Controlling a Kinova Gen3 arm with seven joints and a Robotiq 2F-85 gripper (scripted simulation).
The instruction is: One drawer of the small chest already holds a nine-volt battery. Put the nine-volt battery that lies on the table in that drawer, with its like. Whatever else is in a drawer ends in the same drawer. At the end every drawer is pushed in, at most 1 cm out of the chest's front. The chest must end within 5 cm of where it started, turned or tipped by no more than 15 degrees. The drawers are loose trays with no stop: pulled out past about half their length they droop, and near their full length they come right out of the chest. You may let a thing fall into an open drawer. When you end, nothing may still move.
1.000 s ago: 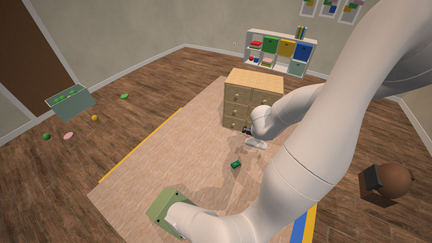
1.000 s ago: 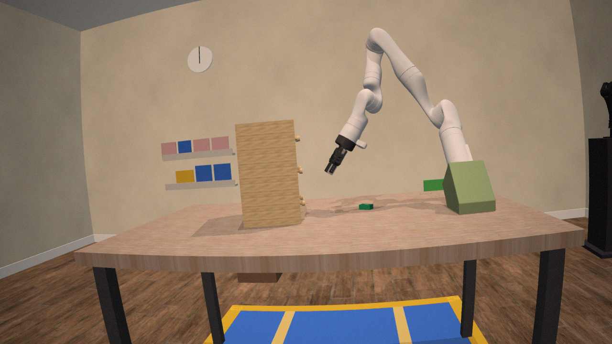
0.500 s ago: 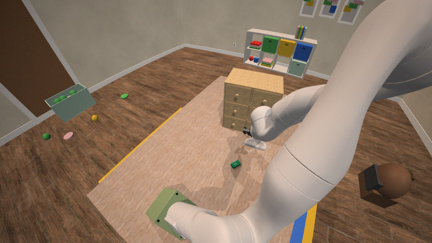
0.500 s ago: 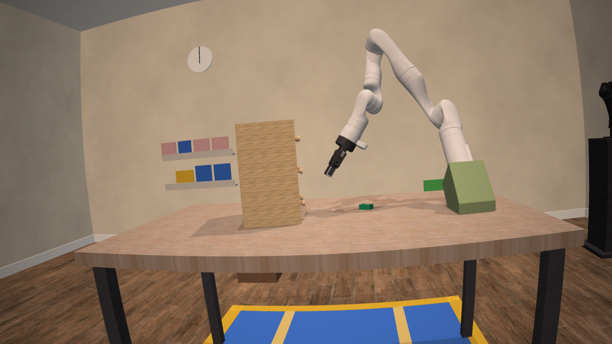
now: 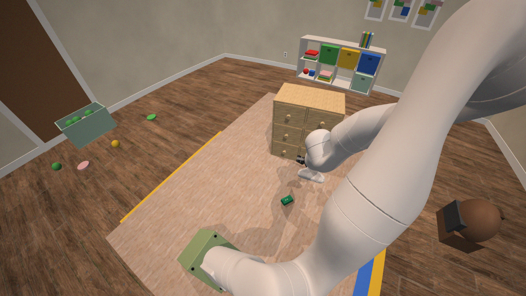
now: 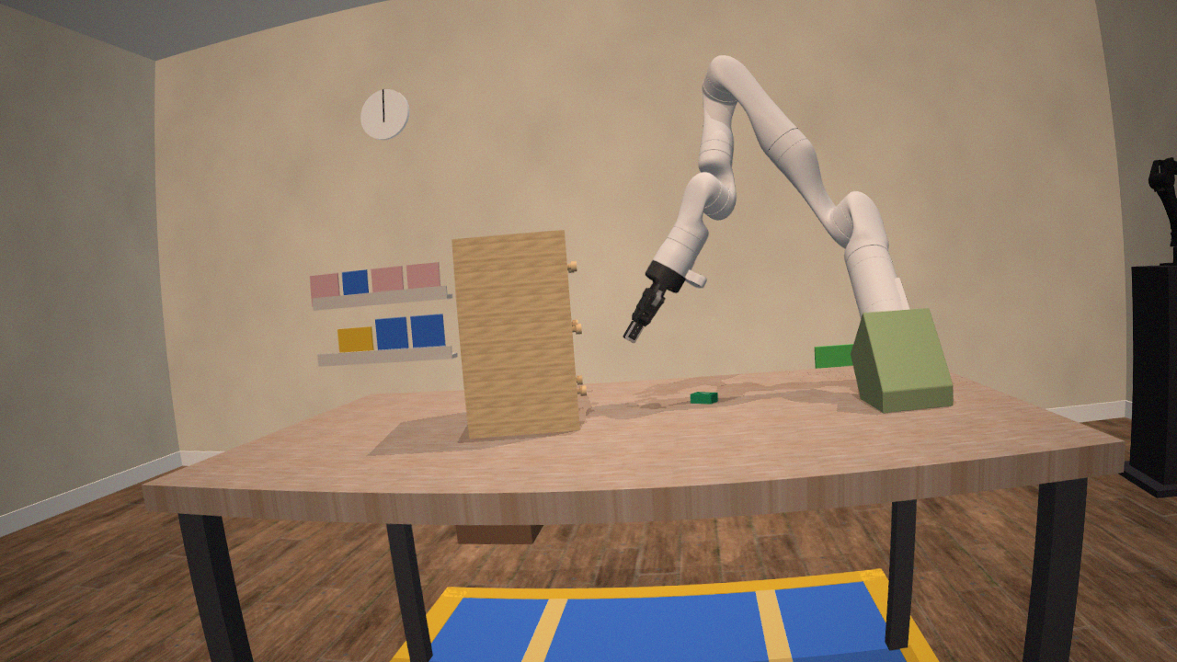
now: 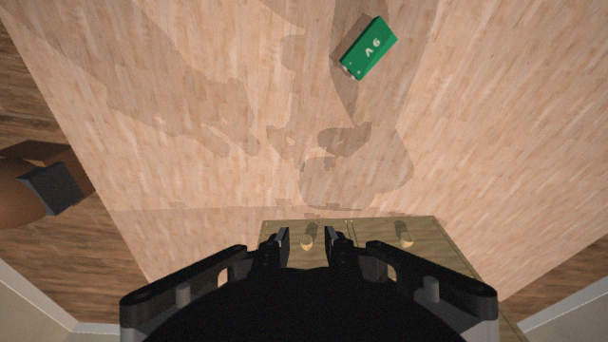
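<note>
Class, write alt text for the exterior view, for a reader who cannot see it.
A white robot arm on a green base reaches over a table, its open tool hovering between a wooden chest and a green battery.

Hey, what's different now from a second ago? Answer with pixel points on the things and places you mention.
The arm [image 5: 397, 121] [image 6: 790, 152] lowered its jaws slightly toward the table [image 5: 206, 176] [image 6: 642, 461] [image 7: 190, 180]; nothing was taken hold of or let go. The battery [image 5: 287, 200] [image 6: 703, 397] [image 7: 370, 48] and chest [image 5: 308, 97] [image 6: 518, 329] [image 7: 372, 230] stayed put.
</note>
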